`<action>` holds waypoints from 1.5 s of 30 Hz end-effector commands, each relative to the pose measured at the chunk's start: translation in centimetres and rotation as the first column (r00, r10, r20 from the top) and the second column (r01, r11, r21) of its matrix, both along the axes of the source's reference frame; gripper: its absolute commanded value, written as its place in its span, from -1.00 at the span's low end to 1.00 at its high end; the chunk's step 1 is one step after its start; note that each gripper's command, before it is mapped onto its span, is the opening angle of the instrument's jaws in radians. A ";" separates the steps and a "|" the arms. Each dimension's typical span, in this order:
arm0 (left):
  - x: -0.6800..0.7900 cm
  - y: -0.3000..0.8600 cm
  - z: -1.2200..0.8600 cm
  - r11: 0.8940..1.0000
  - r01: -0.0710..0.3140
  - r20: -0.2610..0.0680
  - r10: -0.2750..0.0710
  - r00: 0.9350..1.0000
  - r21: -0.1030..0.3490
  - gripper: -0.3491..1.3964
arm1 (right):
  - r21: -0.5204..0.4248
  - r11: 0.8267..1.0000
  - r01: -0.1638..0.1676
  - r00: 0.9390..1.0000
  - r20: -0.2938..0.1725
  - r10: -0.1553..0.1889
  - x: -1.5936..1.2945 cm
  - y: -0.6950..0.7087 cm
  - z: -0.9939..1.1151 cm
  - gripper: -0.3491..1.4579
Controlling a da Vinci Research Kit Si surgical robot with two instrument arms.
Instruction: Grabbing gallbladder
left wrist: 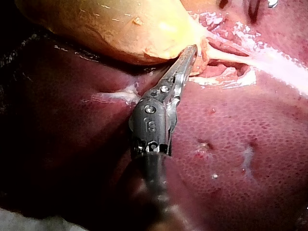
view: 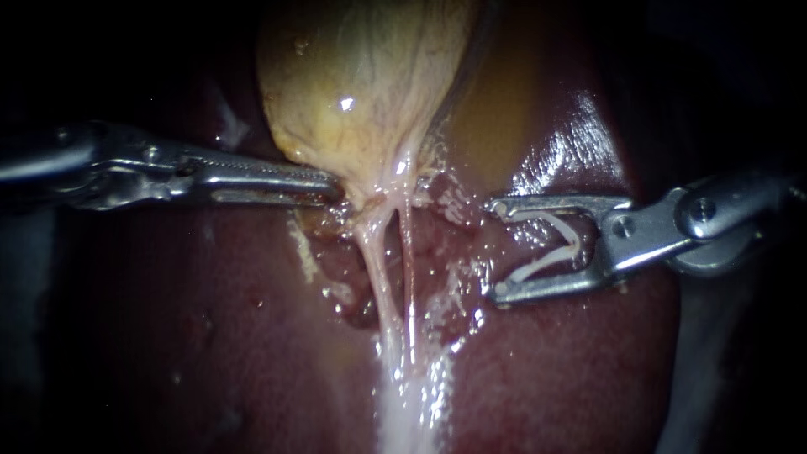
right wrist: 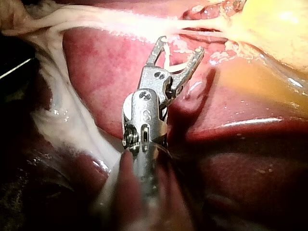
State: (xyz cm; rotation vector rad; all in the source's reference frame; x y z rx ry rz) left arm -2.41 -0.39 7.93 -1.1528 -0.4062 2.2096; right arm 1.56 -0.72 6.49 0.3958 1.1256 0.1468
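Observation:
The yellow gallbladder hangs over the dark red liver and narrows into a neck. Two pale tubes run taut from that neck. My left instrument comes in level from the left. Its slim toothed jaws lie together, pinching the gallbladder's lower edge beside the neck. From the left arm's camera, the left instrument lies under the gallbladder, its tip at the rim. My right instrument stands right of the tubes, clear of them. A white clip sits between its spread jaws, also seen at the right instrument.
Wet, glistening liver surrounds both instruments. Frayed white tissue spreads below the tubes towards the near edge. A yellowish stained patch lies on the liver right of the gallbladder.

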 end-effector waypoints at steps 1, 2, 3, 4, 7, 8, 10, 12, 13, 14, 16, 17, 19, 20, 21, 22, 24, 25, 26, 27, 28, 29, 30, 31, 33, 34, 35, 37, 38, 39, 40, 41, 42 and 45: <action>0.00 0.00 0.00 1.000 0.000 0.000 0.000 1.000 0.000 -1.00 | 0.000 1.000 0.000 1.000 0.000 0.000 0.00 0.00 0.00 -0.09; 0.00 0.00 0.00 1.000 -0.001 -0.002 0.001 1.000 0.001 -1.00 | 0.000 1.000 0.000 1.000 0.000 0.000 -0.01 0.00 0.00 -0.09; 0.00 0.00 0.00 1.000 -0.001 -0.002 0.001 1.000 0.001 -1.00 | 0.000 1.000 0.000 1.000 0.000 0.000 -0.01 0.00 0.00 -0.09; -0.01 0.00 0.00 1.000 -0.001 -0.003 0.001 1.000 0.001 -1.00 | 0.000 1.000 0.000 1.000 0.000 0.000 -0.01 0.00 0.00 -0.09; -0.01 0.00 0.00 1.000 0.002 -0.003 -0.002 1.000 0.006 -1.00 | 0.000 1.000 0.001 1.000 0.000 -0.001 -0.01 0.00 0.00 -0.09; -0.01 0.00 0.00 1.000 0.003 -0.003 -0.002 1.000 0.006 -1.00 | 0.000 1.000 0.001 1.000 0.000 -0.001 -0.01 0.00 0.00 -0.09; -0.01 0.00 0.00 1.000 0.003 -0.003 -0.003 1.000 0.006 -1.00 | 0.000 1.000 0.001 1.000 0.000 -0.001 -0.01 0.00 0.00 -0.09; -0.02 0.00 0.00 1.000 0.003 -0.003 -0.003 1.000 0.006 -1.00 | 0.000 1.000 0.001 1.000 0.000 -0.001 -0.02 0.00 0.00 -0.09; -0.02 0.00 0.00 1.000 0.003 -0.003 -0.003 1.000 0.006 -1.00 | 0.000 1.000 0.001 1.000 0.000 -0.001 -0.02 0.00 0.00 -0.09; -0.02 0.00 0.00 1.000 0.003 -0.003 -0.003 1.000 0.006 -1.00 | 0.000 1.000 0.001 1.000 0.000 -0.001 -0.01 0.00 0.00 -0.09; -0.02 0.00 0.01 1.000 0.001 -0.001 -0.001 1.000 0.007 -1.00 | 0.000 1.000 0.001 1.000 0.000 -0.001 -0.01 0.00 0.00 -0.09; -0.03 0.00 0.01 1.000 0.001 -0.001 -0.001 1.000 0.007 -1.00 | 0.000 1.000 0.001 1.000 0.000 -0.001 -0.02 0.00 0.00 -0.09; -0.03 0.00 0.01 1.000 0.002 -0.002 -0.002 1.000 0.007 -0.92 | 0.000 1.000 0.001 1.000 0.000 -0.001 -0.02 0.00 0.00 -0.09; -0.03 0.00 0.01 1.000 0.002 -0.002 -0.002 1.000 0.007 -0.88 | 0.000 1.000 0.001 1.000 0.000 -0.001 -0.02 0.00 0.00 -0.09; -0.03 -0.01 0.01 1.000 0.005 -0.002 -0.005 1.000 0.011 -0.81 | 0.000 1.000 0.001 1.000 0.000 -0.001 -0.02 0.00 0.00 -0.09; -0.03 -0.01 0.01 1.000 0.005 -0.002 -0.005 1.000 0.011 -0.79 | 0.000 1.000 0.001 1.000 0.000 -0.001 -0.02 0.00 0.00 -0.09; -0.02 -0.01 0.00 1.000 0.005 -0.002 -0.005 1.000 0.011 -0.69 | 0.000 1.000 0.001 1.000 0.000 -0.001 -0.02 0.00 0.00 -0.09; -0.02 -0.01 -0.01 1.000 0.005 -0.002 -0.005 1.000 0.012 -0.65 | 0.000 1.000 0.001 1.000 0.000 -0.001 -0.02 0.00 0.00 -0.09; -0.02 -0.02 -0.01 1.000 0.009 -0.002 -0.009 1.000 0.016 -0.63 | 0.000 1.000 0.001 1.000 -0.001 -0.001 -0.02 0.00 0.00 -0.09; -0.02 -0.02 -0.02 1.000 0.009 -0.002 -0.009 1.000 0.017 -0.60 | 0.000 1.000 0.001 1.000 -0.001 -0.001 -0.02 0.00 0.00 -0.09; -0.01 -0.03 -0.03 1.000 0.009 -0.002 -0.009 1.000 0.017 -0.58 | 0.000 1.000 0.001 1.000 -0.001 -0.001 -0.02 0.00 0.00 -0.09; -0.01 -0.03 -0.04 1.000 0.010 -0.002 -0.010 1.000 0.017 -0.54 | 0.000 1.000 0.001 1.000 -0.001 -0.001 -0.02 0.00 0.00 -0.09; -0.01 -0.03 -0.04 1.000 0.010 -0.002 -0.010 1.000 0.017 -0.52 | 0.000 1.000 0.001 1.000 -0.001 -0.001 -0.02 0.00 0.00 -0.09; -0.02 -0.04 -0.05 1.000 0.010 -0.003 -0.010 1.000 0.017 -0.48 | 0.000 1.000 0.001 1.000 -0.001 -0.001 -0.02 0.00 0.00 -0.09; -0.02 -0.04 -0.06 1.000 0.014 -0.003 -0.014 1.000 0.022 -0.42 | 0.000 1.000 0.001 1.000 -0.001 -0.001 -0.02 0.00 0.00 -0.09; -0.02 -0.05 -0.07 1.000 0.016 -0.005 -0.016 1.000 0.020 -0.38 | 0.000 1.000 0.001 1.000 -0.001 -0.001 -0.02 0.00 0.00 -0.09; -0.02 -0.05 -0.07 0.999 0.016 -0.006 -0.016 1.000 0.027 -0.33 | 0.000 1.000 0.001 1.000 -0.001 -0.001 -0.03 -0.01 0.00 -0.09; -0.03 -0.06 -0.09 0.999 0.015 -0.004 -0.015 1.000 0.029 -0.29 | 0.000 1.000 0.002 1.000 -0.001 -0.002 -0.03 -0.01 0.00 -0.09; -0.03 -0.06 -0.10 0.999 0.015 -0.004 -0.015 1.000 0.029 -0.27 | 0.000 1.000 0.002 1.000 -0.001 -0.002 -0.03 -0.01 0.00 -0.09; -0.03 -0.07 -0.10 0.999 0.015 -0.004 -0.015 1.000 0.029 -0.23 | 0.000 1.000 0.002 1.000 -0.001 -0.002 -0.03 -0.01 -0.01 -0.09; -0.04 -0.07 -0.11 0.999 0.017 -0.003 -0.017 1.000 0.036 -0.19 | 0.000 1.000 0.002 1.000 -0.001 -0.002 -0.03 -0.01 -0.01 -0.09; -0.05 -0.07 -0.13 0.999 0.019 -0.001 -0.019 1.000 0.035 -0.17 | 0.000 1.000 0.002 1.000 -0.001 -0.002 -0.03 -0.01 -0.01 -0.09; -0.06 -0.08 -0.14 0.999 0.019 0.003 -0.019 1.000 0.036 -0.15 | 0.000 1.000 0.002 1.000 -0.001 -0.002 -0.03 -0.01 -0.01 -0.09; -0.10 -0.09 -0.16 0.999 0.025 0.015 -0.026 1.000 0.047 -0.08 | 0.000 1.000 0.002 1.000 -0.001 -0.002 -0.03 -0.01 -0.01 -0.09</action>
